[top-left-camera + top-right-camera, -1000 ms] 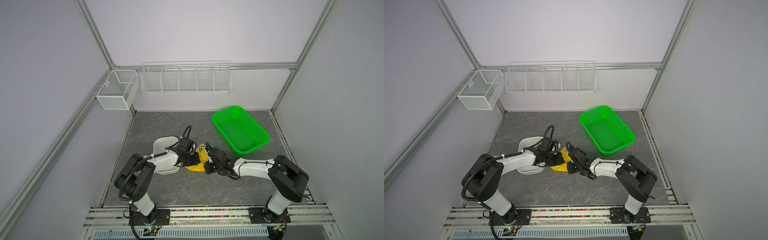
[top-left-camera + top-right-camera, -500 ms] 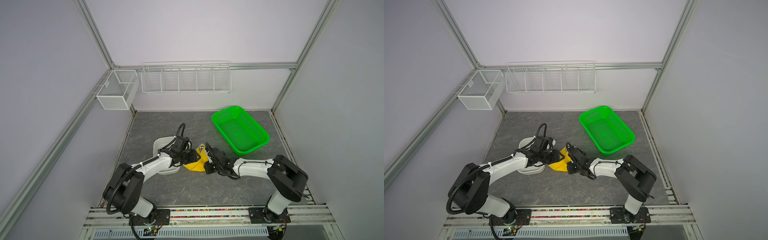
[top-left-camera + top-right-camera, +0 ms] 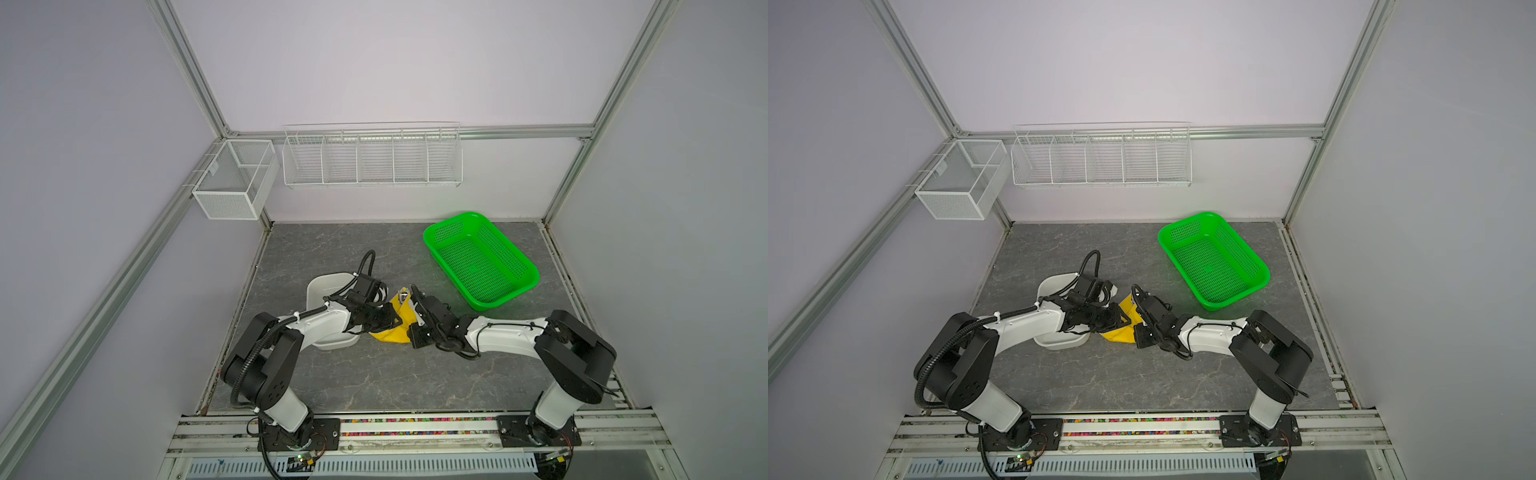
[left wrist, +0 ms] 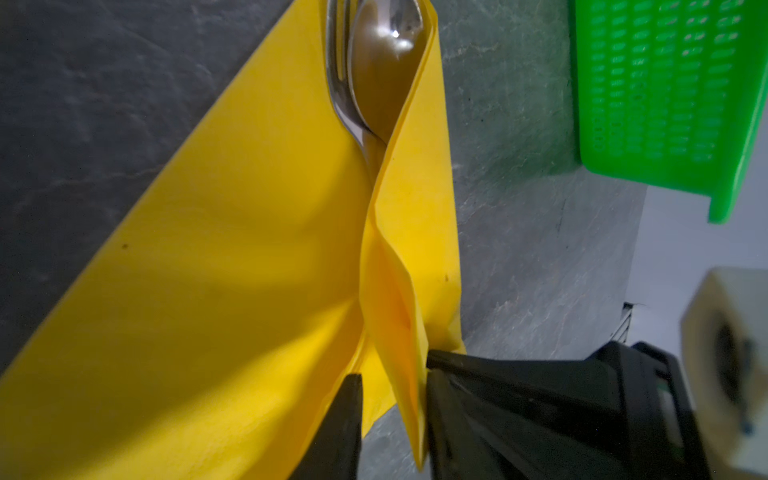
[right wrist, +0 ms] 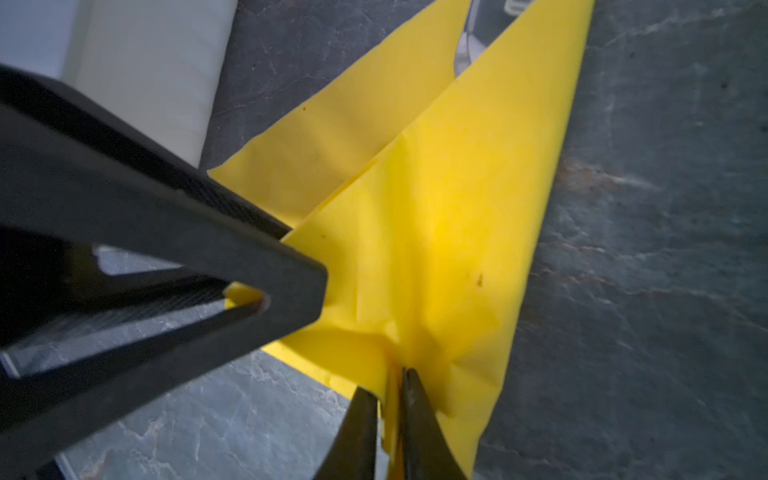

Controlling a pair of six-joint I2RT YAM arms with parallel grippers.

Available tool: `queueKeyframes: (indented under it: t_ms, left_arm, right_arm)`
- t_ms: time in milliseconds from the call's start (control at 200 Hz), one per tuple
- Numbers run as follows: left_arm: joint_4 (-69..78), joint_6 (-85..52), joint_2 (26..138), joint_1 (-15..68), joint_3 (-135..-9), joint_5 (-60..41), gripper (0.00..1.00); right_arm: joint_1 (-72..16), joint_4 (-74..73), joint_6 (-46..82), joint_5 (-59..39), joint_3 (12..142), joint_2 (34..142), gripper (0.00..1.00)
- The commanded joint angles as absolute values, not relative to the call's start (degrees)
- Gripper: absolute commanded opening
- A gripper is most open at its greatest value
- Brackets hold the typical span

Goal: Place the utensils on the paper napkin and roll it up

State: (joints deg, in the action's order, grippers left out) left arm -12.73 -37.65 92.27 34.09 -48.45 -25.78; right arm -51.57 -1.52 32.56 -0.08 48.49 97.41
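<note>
- The paper napkin (image 3: 392,332) lies near the middle of the grey tabletop (image 3: 374,374), just beside the white tray (image 3: 328,286) and well apart from the green basket (image 3: 478,262).
- In both top views the napkin shows as a narrow yellow strip between the two arms, with most of it hidden by them.
- The utensils (image 3: 403,296) rest on the napkin at its far end.
- In the left wrist view the spoon (image 4: 386,62) and the fork (image 4: 336,62) lie side by side and touching, with the spoon's bowl partly over the fork's head.
- A flap of the napkin is folded over their handles, so only the two heads show.
- The flap stands up as a loose ridge and does not lie flat on the sheet below.
- The left tool (image 5: 266,299) reaches in from the tray side. Its jaws are parted, and a fold of yellow paper stands loose between them.
- The right tool (image 5: 390,374) comes in from the opposite side at the napkin's near end. Its jaws are drawn close on a crumpled upright fold of the napkin.
- The two tools are at the paper near each other, at the end away from the utensil heads.
- The basket holds nothing that shows, and part of the left arm lies over the tray.
</note>
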Motion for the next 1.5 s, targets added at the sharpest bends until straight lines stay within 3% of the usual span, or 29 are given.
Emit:
queueKeyframes:
  t_ms: [0,120,325,395,505,670,1175,1495]
  left_arm:
    - [-12.45,-37.15,92.86,33.93,-49.86,-25.48,0.13]
    - [-13.0,-36.55,93.44,33.97,-49.7,-24.97,0.03]
    - [-14.73,-35.02,93.35,33.93,-49.34,-23.36,0.0]
    - [-15.12,-34.74,93.51,33.93,-49.31,-22.9,0.0]
    - [-15.56,-34.11,93.81,33.97,-49.64,-23.47,0.0]
    - [-15.0,-33.78,93.62,33.93,-48.57,-24.17,0.0]
    - [-16.03,-31.83,96.12,33.79,-51.41,-22.92,0.0]
    - [-16.17,-31.55,96.53,33.76,-51.76,-23.0,0.0]
  right_arm:
    - [-51.54,-0.46,32.15,-0.65,49.48,96.63,0.2]
    - [-50.96,-0.57,33.76,-0.51,48.41,93.39,0.29]
    - [-47.0,-4.16,37.33,-3.64,43.42,87.35,0.37]
    - [-45.78,-4.36,38.01,-4.65,42.48,87.08,0.34]
    - [-45.39,-4.91,38.44,-7.15,42.36,88.77,0.2]
    - [-45.41,-9.24,39.82,-12.6,42.48,92.23,0.14]
    - [-45.32,-8.27,41.32,-13.06,43.18,98.98,0.14]
    - [-43.77,-8.07,42.01,-12.1,39.73,88.88,0.17]
